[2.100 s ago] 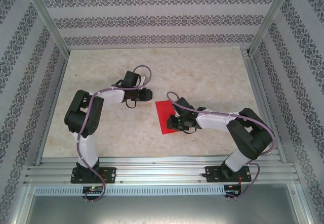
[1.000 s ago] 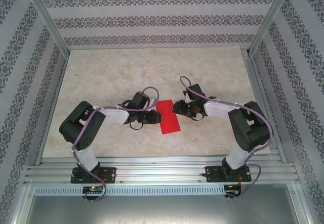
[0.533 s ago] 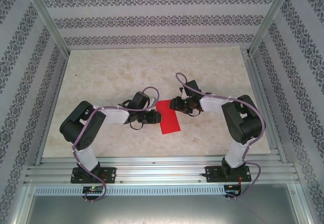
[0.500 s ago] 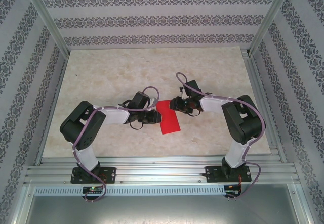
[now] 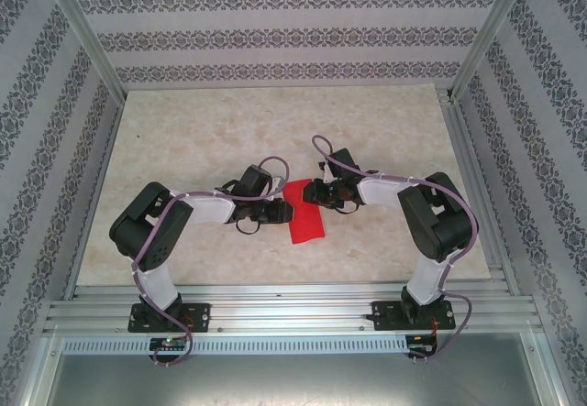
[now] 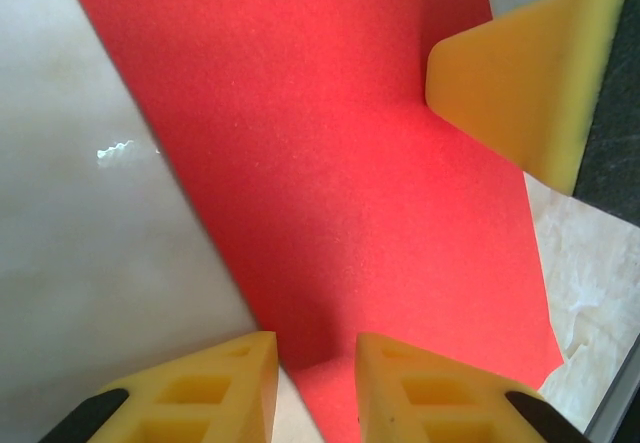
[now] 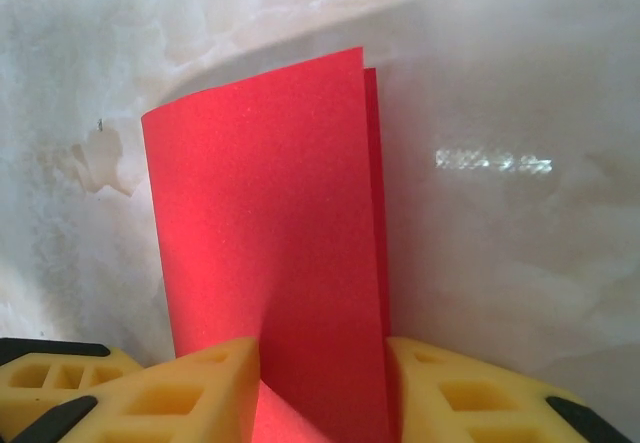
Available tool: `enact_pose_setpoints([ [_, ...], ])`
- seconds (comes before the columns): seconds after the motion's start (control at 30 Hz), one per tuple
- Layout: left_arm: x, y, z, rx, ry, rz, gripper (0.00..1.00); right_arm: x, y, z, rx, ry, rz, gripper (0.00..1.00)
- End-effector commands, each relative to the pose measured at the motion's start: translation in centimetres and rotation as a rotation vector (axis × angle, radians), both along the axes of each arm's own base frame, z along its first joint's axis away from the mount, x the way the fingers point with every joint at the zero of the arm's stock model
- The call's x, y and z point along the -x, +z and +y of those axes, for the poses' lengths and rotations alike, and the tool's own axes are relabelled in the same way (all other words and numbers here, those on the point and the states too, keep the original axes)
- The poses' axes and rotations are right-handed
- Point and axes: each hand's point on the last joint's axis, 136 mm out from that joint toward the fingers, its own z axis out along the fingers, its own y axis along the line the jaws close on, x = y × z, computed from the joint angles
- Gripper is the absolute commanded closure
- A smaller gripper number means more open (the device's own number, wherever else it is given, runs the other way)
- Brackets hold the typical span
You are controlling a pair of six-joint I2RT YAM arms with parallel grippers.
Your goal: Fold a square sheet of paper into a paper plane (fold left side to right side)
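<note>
The square sheet of paper (image 5: 306, 221), folded double, is being pinned flat on the worktop (image 5: 183, 131) between both arms. The left end effector (image 5: 285, 212) is being held slightly parted over its edge, grasping nothing. The right end effector (image 7: 322, 353) is straddling the far end, and whether it's actually gripping can't be told. If that end is being squeezed sideways, the layers are probably getting buckled or skewed.

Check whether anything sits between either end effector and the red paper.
Nothing visible does. The left end effector is at the left edge of the paper, the right end effector at its far end, both straddling it.
</note>
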Motion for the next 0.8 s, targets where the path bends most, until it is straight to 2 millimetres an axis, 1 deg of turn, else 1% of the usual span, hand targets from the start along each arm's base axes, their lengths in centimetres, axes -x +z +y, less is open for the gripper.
enact_pose_setpoints([
  [0.0,0.0,-1.5,-0.2,-0.045,-0.003,0.007,0.71,0.9,0.4,0.0,-0.011,0.01,0.004,0.62],
  [0.13,0.0,-1.6,-0.2,-0.053,-0.006,0.006,0.71,1.1,1.5,-0.1,-0.025,0.0,-0.009,0.62],
  [0.27,-0.1,-1.8,-0.2,-0.057,-0.006,0.007,0.71,1.4,2.4,-0.3,-0.026,0.001,-0.016,0.67],
  [0.3,-0.1,-1.7,-0.2,-0.057,-0.007,0.006,0.71,1.5,2.5,-0.4,-0.024,0.0,-0.014,0.69],
  [0.47,0.0,-1.9,-0.1,-0.064,-0.008,0.006,0.71,2.2,2.2,-0.6,-0.018,-0.003,0.005,0.71],
  [0.53,-0.1,-1.8,0.0,-0.066,-0.01,0.0,0.71,2.5,2.1,-0.7,-0.02,-0.011,0.015,0.74],
  [0.63,-0.3,-0.8,0.1,-0.067,-0.013,-0.038,0.7,2.9,1.9,-0.7,-0.037,-0.029,0.036,0.8],
  [0.7,-0.5,0.3,0.4,-0.07,-0.015,-0.085,0.68,3.1,1.9,-0.7,-0.051,-0.043,0.049,0.83],
  [0.77,-0.6,2.0,0.6,-0.06,-0.023,-0.152,0.64,3.2,2.1,-0.7,-0.067,-0.06,0.051,0.85],
])
